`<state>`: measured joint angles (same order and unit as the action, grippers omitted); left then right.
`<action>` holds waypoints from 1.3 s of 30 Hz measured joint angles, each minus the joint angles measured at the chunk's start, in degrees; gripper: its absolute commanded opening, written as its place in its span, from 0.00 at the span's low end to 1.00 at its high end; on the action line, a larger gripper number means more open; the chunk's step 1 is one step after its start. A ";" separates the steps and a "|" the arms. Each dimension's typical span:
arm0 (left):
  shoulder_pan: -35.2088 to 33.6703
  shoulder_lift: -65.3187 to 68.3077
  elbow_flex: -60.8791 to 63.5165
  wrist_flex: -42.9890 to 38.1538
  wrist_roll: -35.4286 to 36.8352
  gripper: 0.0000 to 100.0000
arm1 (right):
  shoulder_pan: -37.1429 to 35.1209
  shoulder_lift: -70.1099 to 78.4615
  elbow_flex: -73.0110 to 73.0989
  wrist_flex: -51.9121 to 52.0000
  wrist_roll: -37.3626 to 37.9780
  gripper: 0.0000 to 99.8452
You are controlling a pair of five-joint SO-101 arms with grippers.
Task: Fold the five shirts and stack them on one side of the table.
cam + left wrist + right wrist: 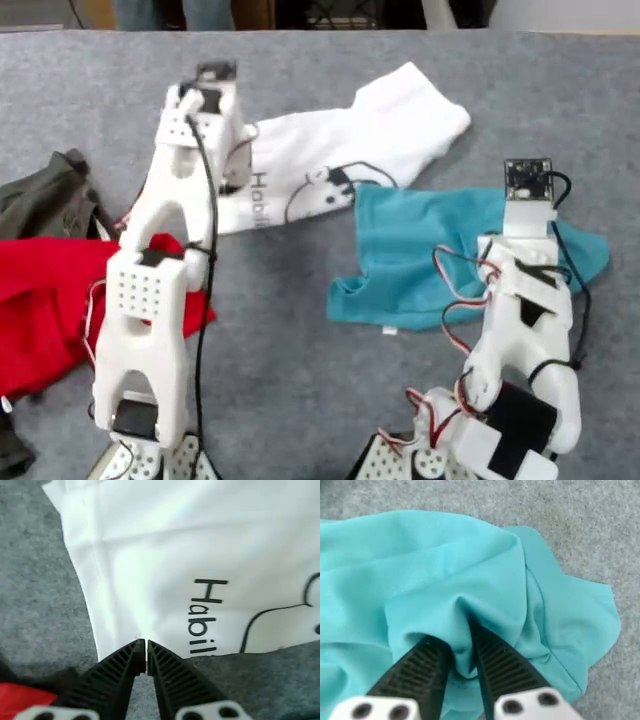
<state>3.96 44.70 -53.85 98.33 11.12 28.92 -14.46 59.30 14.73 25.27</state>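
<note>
Here, white shirt (350,140): it lies flat at the far middle of the bench (300,400). Its long axis runs from the left arm toward the far right, so nearly all the cloth is ahead and to the right of the left jaws.
Left jaws: pressed together, with the tips meeting at the white shirt's near hem by a corner. You cannot tell whether any cloth is caught between them.
Teal shirt (420,250): rumpled on the right half of the bench under the right arm. Its far corner meets the white shirt's edge.
Right jaws: pinching a raised fold of the teal shirt close to its outer edge.
Nearer arm: the left arm for the white shirt, the right arm for the teal shirt.
Red shirt (40,290) and dark green shirt (40,195): bunched together at the left edge of the bench, beside the left arm.
Stage, as a judgement: no shirt is folded or stacked yet. Treat the white shirt's hem as your fold line and carry it along the long axis.
</note>
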 measured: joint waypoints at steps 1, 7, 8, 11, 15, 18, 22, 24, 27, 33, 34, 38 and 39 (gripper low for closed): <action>-1.32 -0.35 -2.64 0.79 -0.53 0.03 | 0.00 0.00 0.00 0.00 0.00 0.01; -16.79 -13.80 -7.65 1.93 -1.32 0.03 | 0.00 0.00 0.00 0.00 0.00 0.01; -19.87 -17.14 -7.91 1.93 -1.32 0.03 | 0.00 0.00 0.00 0.00 0.00 0.01; -28.75 -26.81 -8.18 1.93 -1.32 0.03 | -0.18 0.00 0.00 0.00 0.00 0.01; -34.20 -35.52 -7.03 2.11 -4.04 0.03 | -0.35 0.00 0.00 0.00 0.00 0.01; -30.42 -36.57 -0.88 2.20 -6.95 0.05 | -0.35 0.00 0.00 0.00 0.00 0.01; -19.78 -34.73 12.84 -1.67 -7.91 0.23 | -0.35 0.00 0.00 0.00 0.00 0.01; -14.24 -31.74 21.19 -6.86 -7.21 0.23 | -0.35 0.00 0.00 0.00 0.00 0.01; -7.74 -25.23 32.09 -17.76 -3.96 0.22 | -0.35 0.00 0.00 0.00 0.00 0.01; -4.84 -9.41 36.48 -29.27 -2.64 0.21 | -0.35 0.00 0.26 0.00 0.00 0.01; -4.84 -7.47 35.43 -29.19 -2.46 0.20 | -0.35 0.00 0.26 0.00 0.00 0.01; -4.66 -2.73 27.78 -24.09 -2.46 0.10 | -0.35 0.00 0.35 0.00 0.00 0.01; -4.48 -2.02 26.29 -23.03 -2.46 0.06 | -0.35 0.00 0.35 0.00 0.00 0.01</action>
<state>-0.53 42.68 -27.56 75.30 8.66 28.57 -14.46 59.65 14.73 25.27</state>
